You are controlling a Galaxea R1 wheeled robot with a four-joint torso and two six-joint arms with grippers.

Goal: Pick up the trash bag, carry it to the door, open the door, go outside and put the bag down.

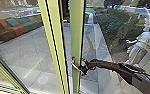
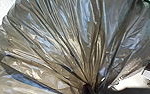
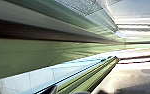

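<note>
Our right gripper (image 1: 79, 67) is at the green, flat-faced upright (image 1: 76, 30) of the tall glass door, its tip overlapping the upright's lower part. We cannot tell whether it is spread or closed there. Our slim black right arm (image 1: 111, 65) reaches in to it from our right, passing in front of the glass.

Just to the left of that upright, a second pale green, ridged upright (image 1: 52, 37) leans across our view, and a narrow strip of the outdoors shows between the two. Farther left and low, another green frame piece (image 1: 8, 71) runs at a slant.

In the left wrist view we see the task's thing, the dark, see-through plastic trash bag (image 2: 66, 42), full and crinkled, close to the camera. Its folds draw together into a tight neck at our left gripper (image 2: 89, 88), which is clamped on the bag.

Beyond the glass we look onto grey paving (image 1: 28, 52) of large slabs. On its left stands a low, cushioned seat (image 1: 16, 27) in brown, orange and teal; on the right grows a dark green leafy shrub (image 1: 118, 25). Near the right edge lies a whitish, streaked shape (image 1: 141, 47) that we cannot make out. In the right wrist view, green framing with a long dark strip runs close by the camera.
</note>
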